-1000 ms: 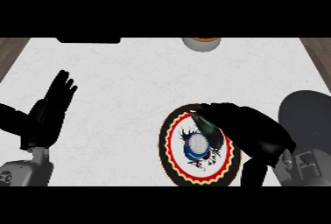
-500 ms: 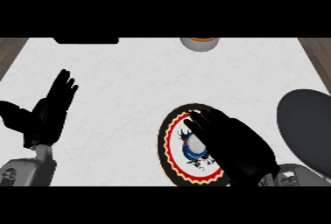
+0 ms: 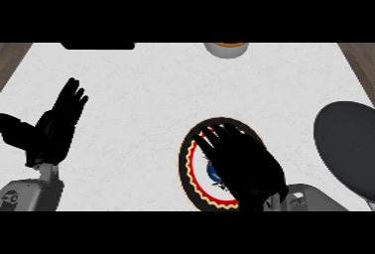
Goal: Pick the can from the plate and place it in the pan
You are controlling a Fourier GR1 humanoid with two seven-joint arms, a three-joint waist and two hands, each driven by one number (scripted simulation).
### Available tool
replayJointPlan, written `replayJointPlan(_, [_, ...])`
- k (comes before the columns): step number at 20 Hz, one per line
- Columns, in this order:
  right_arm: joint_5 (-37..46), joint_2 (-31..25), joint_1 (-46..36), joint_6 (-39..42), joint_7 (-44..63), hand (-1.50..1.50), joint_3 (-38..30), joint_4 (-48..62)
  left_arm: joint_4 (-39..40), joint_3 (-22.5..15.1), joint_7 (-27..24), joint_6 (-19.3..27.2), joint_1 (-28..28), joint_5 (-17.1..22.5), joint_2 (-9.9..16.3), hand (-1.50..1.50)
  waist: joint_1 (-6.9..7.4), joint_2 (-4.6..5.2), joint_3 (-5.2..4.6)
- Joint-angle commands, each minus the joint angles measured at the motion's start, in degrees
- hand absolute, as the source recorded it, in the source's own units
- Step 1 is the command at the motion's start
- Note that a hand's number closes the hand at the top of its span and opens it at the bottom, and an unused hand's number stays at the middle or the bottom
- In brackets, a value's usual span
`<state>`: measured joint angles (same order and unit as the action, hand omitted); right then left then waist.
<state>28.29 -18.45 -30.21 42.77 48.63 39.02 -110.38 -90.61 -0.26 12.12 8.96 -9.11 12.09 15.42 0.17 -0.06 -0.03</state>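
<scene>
Right hand is spread flat, fingers straight, over the plate, hiding most of the can, on the plate beneath the palm, axis and heading unreadable; pan lies to its right, left hand rests open far left.

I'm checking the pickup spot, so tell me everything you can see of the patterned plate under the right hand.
The round patterned plate lies flat on the white counter, right of centre and left of the dark grey pan. It has a black rim, a red scalloped band and a white middle with black marks. The black right hand is spread above it, hiding most of it; the can's blue side shows at the hand's left edge.
</scene>
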Motion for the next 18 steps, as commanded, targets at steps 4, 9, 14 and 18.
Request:
replayJointPlan(4, [6.06, 3.45, 0.00, 1.77, 2.34, -1.50, -0.24, 6.99, -2.00, 1.11, 2.48, -0.86, 0.19, 0.01, 0.37, 0.00, 0.06, 0.01, 0.02])
replayJointPlan(9, [12.36, 7.48, -0.24, -0.50, -3.93, -1.50, -1.04, 13.80, -1.11, 2.22, 2.09, -2.40, -0.58, -0.57, -0.08, 0.00, 0.13, 0.07, 0.03])
replayJointPlan(14, [16.17, 9.42, 4.01, 0.39, -4.84, -1.50, 0.74, 14.88, -1.31, 2.27, 2.77, -1.77, -0.40, -1.68, -1.75, 0.00, 0.04, 0.04, 0.03])
replayJointPlan(18, [18.02, 8.03, -0.14, -1.42, -13.33, -1.50, -4.03, 23.09, -3.77, 1.24, -1.06, -2.82, 4.56, -2.64, -3.55, 0.00, 0.37, 0.07, 0.03])
